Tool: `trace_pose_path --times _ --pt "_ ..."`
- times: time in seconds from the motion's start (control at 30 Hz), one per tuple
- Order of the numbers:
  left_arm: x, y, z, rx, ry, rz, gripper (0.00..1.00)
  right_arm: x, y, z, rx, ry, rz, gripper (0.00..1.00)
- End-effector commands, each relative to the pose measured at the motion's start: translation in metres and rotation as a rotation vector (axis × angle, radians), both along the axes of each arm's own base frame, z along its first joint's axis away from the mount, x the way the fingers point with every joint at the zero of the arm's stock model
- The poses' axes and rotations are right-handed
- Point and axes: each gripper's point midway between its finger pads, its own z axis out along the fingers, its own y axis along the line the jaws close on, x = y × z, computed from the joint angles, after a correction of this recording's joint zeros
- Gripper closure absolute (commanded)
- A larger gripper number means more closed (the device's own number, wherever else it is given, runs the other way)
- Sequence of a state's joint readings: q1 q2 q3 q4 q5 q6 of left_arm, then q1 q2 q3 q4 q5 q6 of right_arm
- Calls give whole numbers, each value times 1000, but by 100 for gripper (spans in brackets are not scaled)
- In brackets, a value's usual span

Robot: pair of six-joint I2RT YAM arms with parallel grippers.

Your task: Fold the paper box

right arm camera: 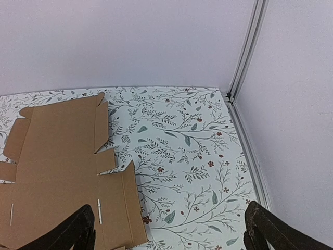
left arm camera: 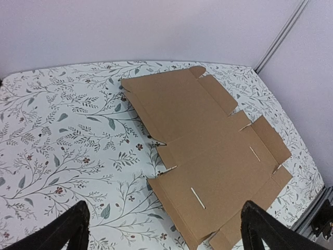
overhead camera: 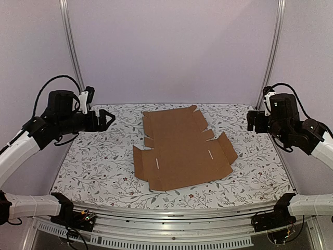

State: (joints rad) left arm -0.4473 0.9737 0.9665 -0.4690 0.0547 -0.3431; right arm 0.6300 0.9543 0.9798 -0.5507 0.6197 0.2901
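The paper box (overhead camera: 179, 148) is a brown die-cut cardboard sheet lying flat and unfolded in the middle of the floral table, flaps spread, two small slots showing. The same sheet (left arm camera: 208, 146) fills the left wrist view's centre and right, and the sheet (right arm camera: 57, 161) lies at the left of the right wrist view. My left gripper (overhead camera: 107, 119) hovers open above the table's left back, apart from the sheet, nothing between its fingers (left arm camera: 67, 232). Over the right back edge my right gripper (overhead camera: 252, 121) hangs open and empty too, its fingers (right arm camera: 265, 232) wide apart.
The floral tablecloth (overhead camera: 93, 161) covers the whole table. Pale walls and metal corner posts (overhead camera: 273, 52) close in the back and sides. A metal rail (overhead camera: 171, 216) runs along the near edge by the arm bases.
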Motion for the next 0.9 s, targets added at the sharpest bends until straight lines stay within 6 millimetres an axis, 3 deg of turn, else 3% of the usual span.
trace_pose_path --times 0.0,0.27,0.57,0.87 --pt "-3 -8 -2 8 22 -36 0 -11 -15 3 -45 37 -49 1" --pt "3 -12 -21 17 99 -18 0 -29 2 -36 -29 152 98 1" --pt "11 -20 -63 -18 264 44 0 -51 45 -92 210 337 243 1" --pt "22 -43 -111 -119 406 52 5 -70 74 -154 486 457 225 1"
